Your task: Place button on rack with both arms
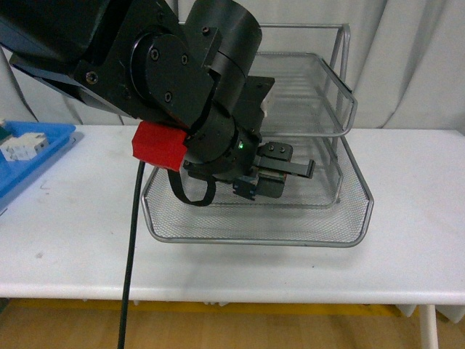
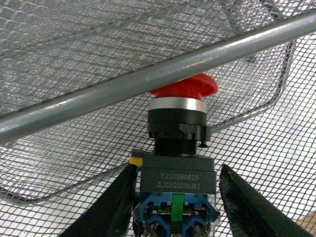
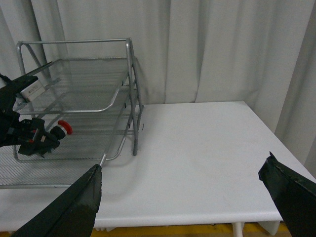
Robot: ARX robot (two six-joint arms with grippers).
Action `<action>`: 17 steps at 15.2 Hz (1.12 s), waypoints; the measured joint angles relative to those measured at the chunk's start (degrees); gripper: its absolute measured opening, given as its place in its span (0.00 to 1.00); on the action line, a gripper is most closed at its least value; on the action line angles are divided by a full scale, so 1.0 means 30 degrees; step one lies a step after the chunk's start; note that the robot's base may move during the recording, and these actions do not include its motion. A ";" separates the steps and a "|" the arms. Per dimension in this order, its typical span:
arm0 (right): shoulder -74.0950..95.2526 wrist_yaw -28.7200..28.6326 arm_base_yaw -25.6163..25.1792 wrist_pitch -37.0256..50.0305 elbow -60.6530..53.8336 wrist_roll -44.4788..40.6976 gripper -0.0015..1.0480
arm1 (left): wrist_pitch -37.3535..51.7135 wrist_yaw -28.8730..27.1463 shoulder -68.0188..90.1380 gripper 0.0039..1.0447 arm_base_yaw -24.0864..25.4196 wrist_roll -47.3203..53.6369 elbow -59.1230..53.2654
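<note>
The left gripper [image 2: 177,183] was partly open around the button [image 2: 177,148], its two dark fingers [image 2: 116,202] just clear of it on either side of the grey body. That body carried pale print, "YJ20250623", above a smaller line that seemed to read "ZL202120208038.3". A yellow tab sat at one corner, and a blue base with a green strip showed beneath. The red cap pointed into the rack [image 2: 148,79], partly hidden behind a silver frame bar, with mesh close all around it.

In the front view the left arm [image 1: 182,80] filled the upper left and centre of the frame. It reached over the front rim of the pulled-out bottom tier, a red block [image 1: 160,145] on its wrist, leaving little clearance under the tier above.

The right gripper [image 3: 183,165] stood wide apart and held nothing, above the white table [image 3: 197,148], well clear of the rack. That stretch of table ran bare to its edges.

At the left edge of the front view lay a blue tray [image 1: 51,142] holding a white block [image 1: 20,147].
</note>
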 joint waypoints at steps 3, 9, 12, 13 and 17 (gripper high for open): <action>0.0000 0.0000 0.0000 0.0000 0.0000 0.0000 0.94 | 0.2783 0.1122 -0.3985 0.96 0.0102 -0.0976 -0.3555; 0.0000 0.0000 0.0000 0.0000 0.0000 0.0000 0.94 | 0.6105 0.3228 -1.6852 0.94 0.1413 -0.4947 -1.4783; 0.0000 -0.0007 0.0000 0.0015 0.0000 0.0000 0.94 | 1.0411 -0.2164 -2.2695 0.77 0.2535 -0.3140 -2.0735; 0.0000 -0.0015 0.0000 -0.0007 0.0000 0.0000 0.94 | 0.9872 -0.3599 -2.5267 0.68 0.3643 -0.1647 -2.2025; 0.0000 -0.0036 0.0000 -0.0007 0.0000 0.0000 0.94 | 0.5821 -0.0306 -3.3317 0.27 0.9595 0.0889 -2.4800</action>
